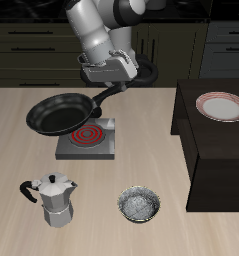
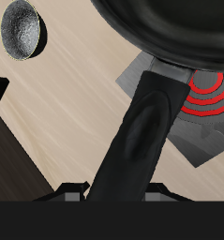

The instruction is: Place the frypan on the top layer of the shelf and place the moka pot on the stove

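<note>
Holding frypan by handle | end effector above stove

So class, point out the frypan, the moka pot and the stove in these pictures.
frypan [image 1: 61, 113]: exterior view, on the pan's dark inside.
moka pot [image 1: 57, 203]: exterior view, on its silver faceted body.
stove [image 1: 88, 136]: exterior view, on the red spiral coil.

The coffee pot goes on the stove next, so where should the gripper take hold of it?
Judging by its pose, grip the moka pot from above, at the lid knob or across its narrower upper body. It stands upright near the table's front edge, and its black handle sticks out sideways, away from the small bowl, so close the fingers clear of it.
</note>
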### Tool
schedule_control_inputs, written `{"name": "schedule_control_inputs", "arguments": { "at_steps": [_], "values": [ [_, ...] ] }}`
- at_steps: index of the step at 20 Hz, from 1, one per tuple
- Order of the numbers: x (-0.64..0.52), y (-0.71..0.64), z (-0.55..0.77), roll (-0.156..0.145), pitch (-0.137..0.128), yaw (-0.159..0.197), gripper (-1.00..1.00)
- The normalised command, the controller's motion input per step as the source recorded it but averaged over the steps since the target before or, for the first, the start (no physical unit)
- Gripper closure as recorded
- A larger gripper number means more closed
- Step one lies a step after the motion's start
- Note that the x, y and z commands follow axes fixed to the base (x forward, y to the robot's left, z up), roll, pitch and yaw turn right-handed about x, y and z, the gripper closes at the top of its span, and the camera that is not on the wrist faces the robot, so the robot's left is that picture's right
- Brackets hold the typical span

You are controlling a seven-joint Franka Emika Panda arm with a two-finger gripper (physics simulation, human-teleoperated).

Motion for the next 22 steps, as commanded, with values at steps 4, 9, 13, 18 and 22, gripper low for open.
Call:
{"name": "schedule_control_inputs", "arguments": {
  "at_steps": [4,9,13,18,22],
  "values": [
    [0.14,-0.21,0.31,0.054,0.063,0.155,1.0],
    [0.2,-0.22,0.38,0.018,0.064,0.14,1.0],
    [0.01,-0.14,0.24,-0.018,0.014,0.157,1.0],
    [0.08,-0.06,0.21,0.013,0.061,0.176,1.0],
    [0.01,0.07,0.14,0.023,0.064,0.204,1.0]
  ]
}}
